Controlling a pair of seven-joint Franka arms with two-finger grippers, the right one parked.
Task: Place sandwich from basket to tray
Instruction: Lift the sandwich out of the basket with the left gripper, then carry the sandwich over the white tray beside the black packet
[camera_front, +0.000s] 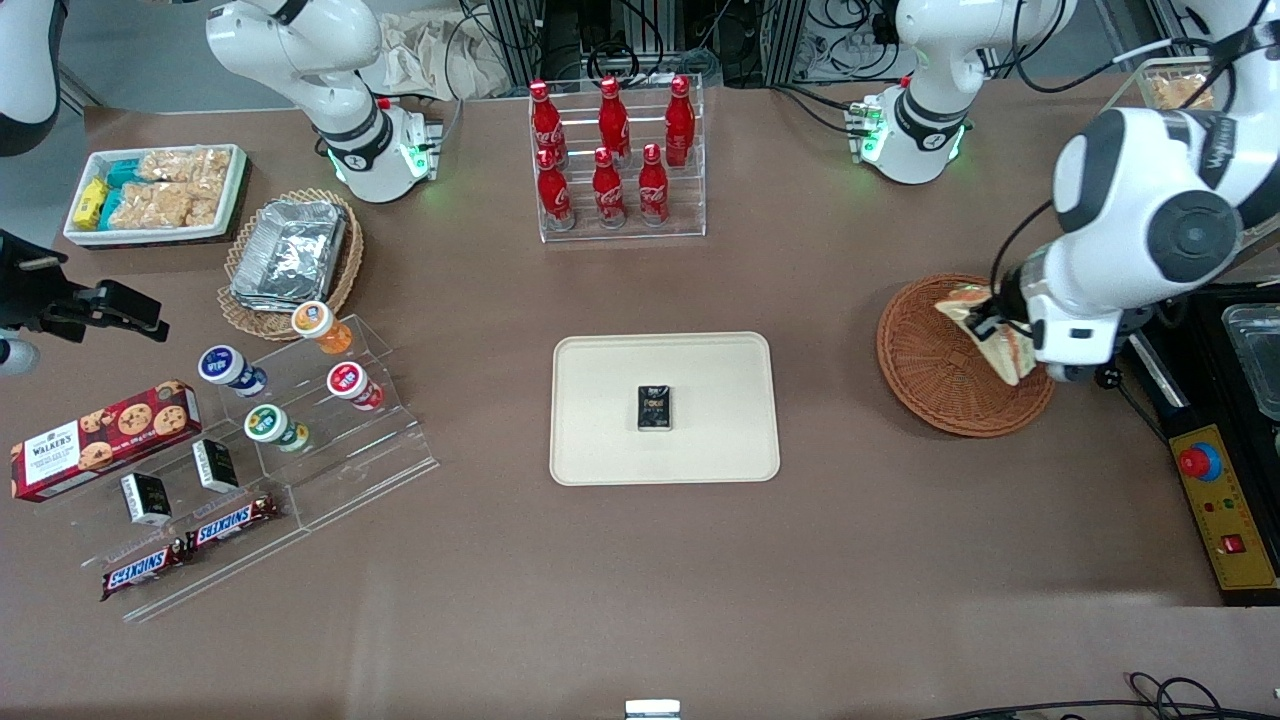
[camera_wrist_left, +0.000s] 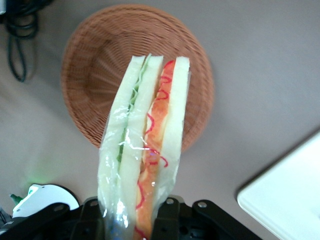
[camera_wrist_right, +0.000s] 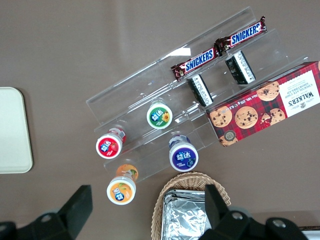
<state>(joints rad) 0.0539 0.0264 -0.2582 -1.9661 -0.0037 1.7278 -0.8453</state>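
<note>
My gripper (camera_front: 1000, 322) is shut on the sandwich (camera_front: 985, 325), a plastic-wrapped wedge of white bread with orange-red and green filling. It hangs lifted above the round reddish-brown wicker basket (camera_front: 935, 375). In the left wrist view the sandwich (camera_wrist_left: 147, 145) sticks out from between the black fingers of the gripper (camera_wrist_left: 135, 220), with the empty basket (camera_wrist_left: 90, 75) below it and a corner of the tray (camera_wrist_left: 290, 195) showing. The cream tray (camera_front: 600, 400) lies at the table's middle, toward the parked arm from the basket.
A small dark pack (camera_front: 655, 408) sits in the middle of the tray. A clear rack of red cola bottles (camera_front: 615, 160) stands farther from the camera. A yellow control box (camera_front: 1225, 510) lies at the working arm's end. Snack stands (camera_front: 300, 420) and a tan foil-container basket (camera_front: 290, 260) are toward the parked arm's end.
</note>
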